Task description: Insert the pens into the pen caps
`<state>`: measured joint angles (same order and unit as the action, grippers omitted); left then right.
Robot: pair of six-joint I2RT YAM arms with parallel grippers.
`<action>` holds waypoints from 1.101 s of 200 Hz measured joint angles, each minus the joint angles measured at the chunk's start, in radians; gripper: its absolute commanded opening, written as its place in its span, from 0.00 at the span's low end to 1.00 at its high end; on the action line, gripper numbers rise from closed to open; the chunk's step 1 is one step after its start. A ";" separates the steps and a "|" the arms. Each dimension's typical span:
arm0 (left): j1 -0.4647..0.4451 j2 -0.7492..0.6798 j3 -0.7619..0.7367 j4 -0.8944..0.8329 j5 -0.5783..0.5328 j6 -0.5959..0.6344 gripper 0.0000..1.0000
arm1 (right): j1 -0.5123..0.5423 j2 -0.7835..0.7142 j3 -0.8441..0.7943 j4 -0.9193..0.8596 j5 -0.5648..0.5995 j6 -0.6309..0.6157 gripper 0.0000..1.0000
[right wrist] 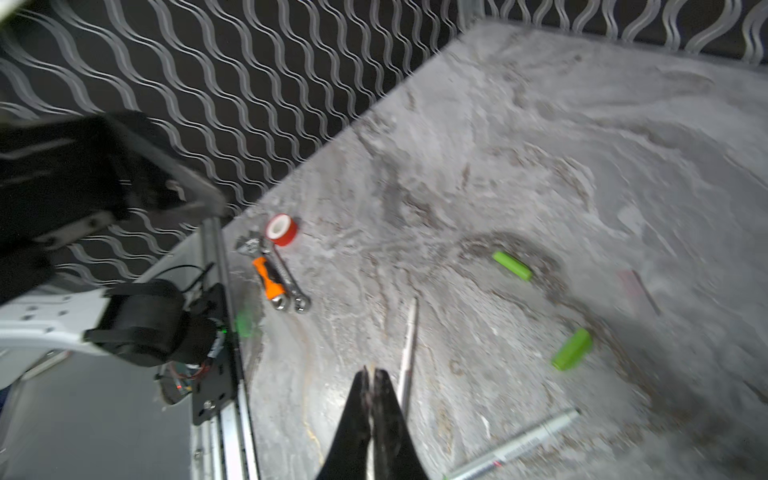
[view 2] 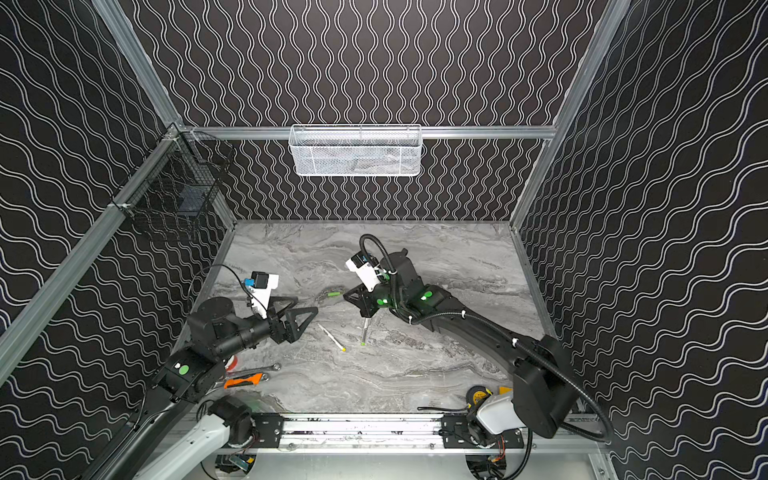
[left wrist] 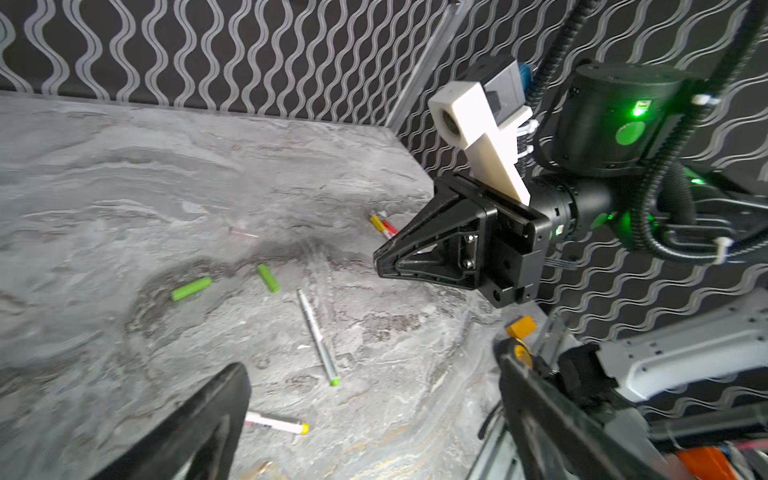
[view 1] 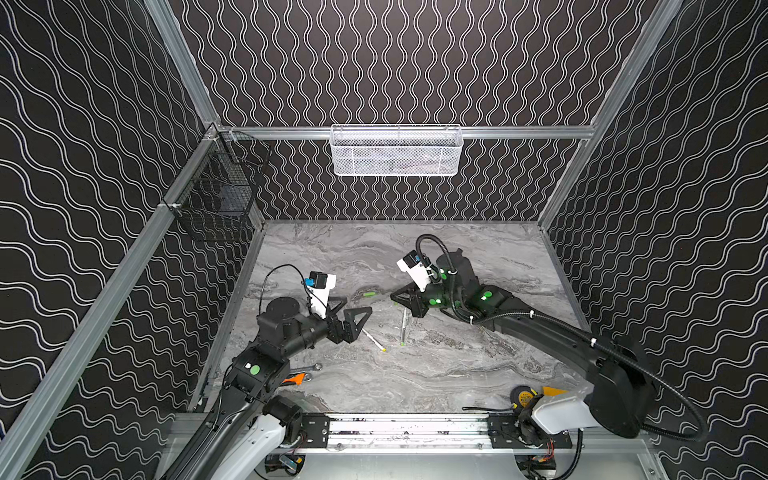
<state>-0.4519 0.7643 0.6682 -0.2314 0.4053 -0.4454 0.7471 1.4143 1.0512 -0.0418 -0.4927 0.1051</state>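
Two pens lie mid-table: a yellow-ended pen [view 1: 374,340] [view 2: 332,337] [left wrist: 276,422] [right wrist: 409,345] and a green-ended pen [view 1: 403,328] [view 2: 364,332] [left wrist: 318,336] [right wrist: 515,444]. Behind them lie two green pen caps [left wrist: 191,288] [left wrist: 268,277] [right wrist: 512,265] [right wrist: 572,349]; both top views show only one green cap [view 1: 369,294] [view 2: 333,294]. A yellow piece [left wrist: 378,223] and a red piece [left wrist: 389,227] peek from behind the right gripper. My left gripper [view 1: 357,305] [view 2: 303,305] [left wrist: 374,415] hangs open and empty, left of the pens. My right gripper [view 1: 392,296] [view 2: 345,296] [right wrist: 371,374] is shut on nothing, above the table beside the yellow-ended pen.
A silver wrench [view 1: 307,369] [right wrist: 291,282], an orange-handled tool [view 2: 243,380] [right wrist: 269,278] and a red tape roll [view 2: 232,362] [right wrist: 281,229] lie front left. A yellow tape measure [view 1: 523,397] sits front right. A white mesh basket [view 1: 395,151] and a black wire basket [view 1: 220,195] hang on the walls.
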 measured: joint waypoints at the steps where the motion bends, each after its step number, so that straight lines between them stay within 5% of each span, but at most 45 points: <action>1: 0.000 -0.001 -0.001 0.004 0.003 0.000 0.97 | 0.000 -0.003 -0.003 0.004 -0.003 0.002 0.09; 37: 0.000 -0.011 0.000 0.025 0.021 -0.008 0.99 | 0.003 0.005 -0.003 0.039 0.019 0.019 0.23; 95: 0.000 -0.063 0.026 -0.038 -0.040 0.007 0.99 | 0.001 0.409 0.292 -0.241 0.326 0.045 0.43; 188: 0.001 -0.083 0.038 -0.103 -0.087 0.030 0.98 | 0.000 0.730 0.483 -0.414 0.528 0.107 0.43; 220: 0.001 -0.084 0.038 -0.105 -0.088 0.031 0.98 | -0.003 0.764 0.525 -0.408 0.555 0.105 0.31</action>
<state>-0.4507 0.6804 0.7059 -0.3363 0.3176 -0.4145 0.7437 2.1780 1.5757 -0.4500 0.0624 0.2100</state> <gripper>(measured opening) 0.986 0.373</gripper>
